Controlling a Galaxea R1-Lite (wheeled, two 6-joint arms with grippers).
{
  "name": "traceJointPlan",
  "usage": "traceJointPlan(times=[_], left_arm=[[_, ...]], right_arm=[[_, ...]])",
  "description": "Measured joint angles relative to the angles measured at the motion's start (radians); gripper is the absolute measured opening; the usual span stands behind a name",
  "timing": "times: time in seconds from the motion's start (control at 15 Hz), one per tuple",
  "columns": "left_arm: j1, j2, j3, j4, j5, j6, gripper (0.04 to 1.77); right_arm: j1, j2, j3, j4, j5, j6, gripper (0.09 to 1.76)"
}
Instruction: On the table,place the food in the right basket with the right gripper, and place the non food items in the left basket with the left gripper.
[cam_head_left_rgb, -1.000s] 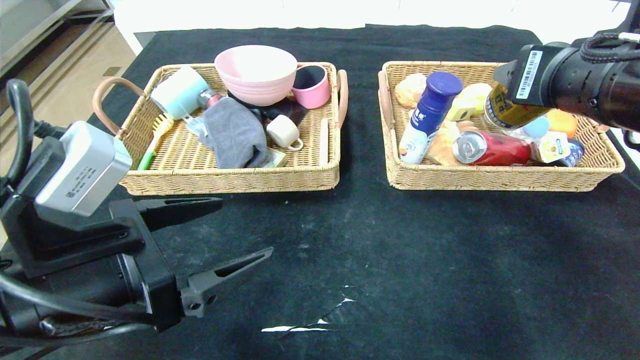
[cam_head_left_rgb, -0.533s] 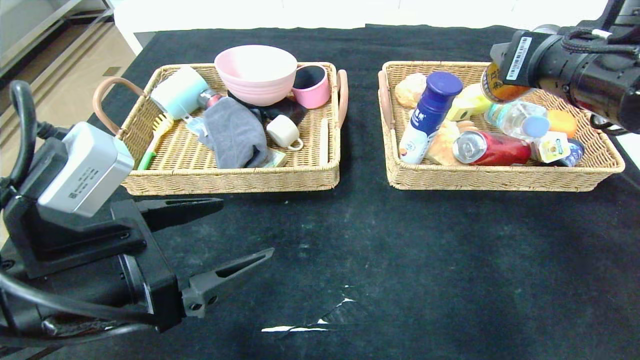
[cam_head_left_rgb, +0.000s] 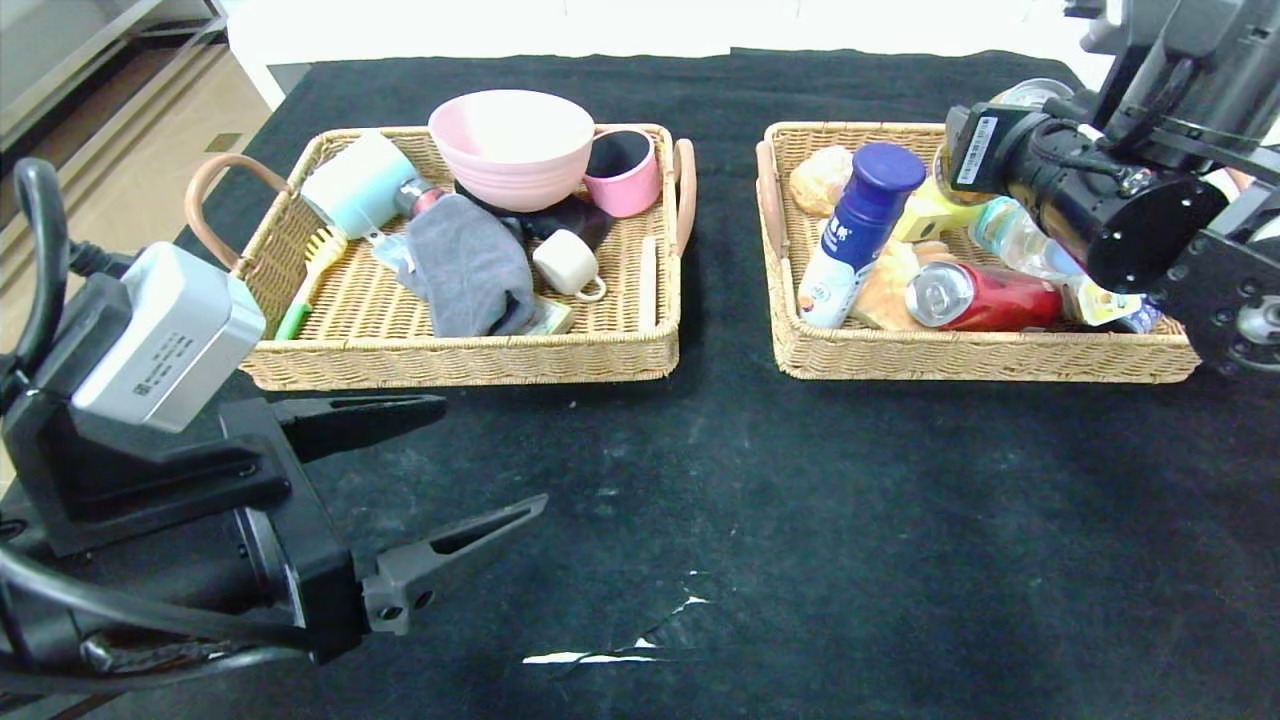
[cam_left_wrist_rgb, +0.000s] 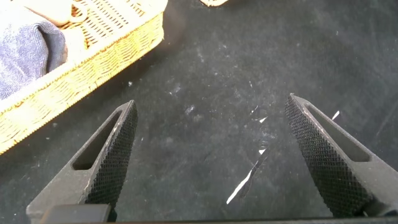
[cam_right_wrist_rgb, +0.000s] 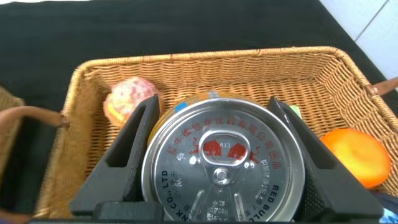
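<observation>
My right gripper is shut on a gold drink can, its silver lid filling the right wrist view. It holds the can over the far part of the right basket, where the can is mostly hidden behind the wrist. That basket holds a blue-capped bottle, a red can, bread rolls, a water bottle and an orange. The left basket holds a pink bowl, a pink cup, a grey cloth and a mint cup. My left gripper is open and empty over the table's front left.
The black tablecloth has a white tear near the front middle, also seen between the left fingers in the left wrist view. The left basket's corner lies just beyond the left gripper.
My right arm has swung toward the far side of the right basket with the gold can, and its wrist has turned. The left arm has not moved.
</observation>
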Motion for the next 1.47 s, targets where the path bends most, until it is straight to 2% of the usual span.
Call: traceJointPlan(times=[0.4,0.6,0.87,1.47], left_arm=[[0.000,0.004,0.001,0.000,-0.002,0.000,1.72],[0.001,0.004,0.001,-0.001,-0.002,0.000,1.72],[0.001,0.006,0.001,-0.001,-0.002,0.000,1.72],[0.000,0.007,0.001,-0.001,-0.002,0.000,1.72]], right_arm=[[0.004,0.043,0.006,-0.018,0.015,-0.002,1.22],[0.006,0.046,0.007,-0.018,0.015,-0.009,1.38],[0.009,0.043,0.014,-0.018,0.015,-0.011,1.51],[0.026,0.032,0.026,-0.018,0.010,-0.013,1.65]])
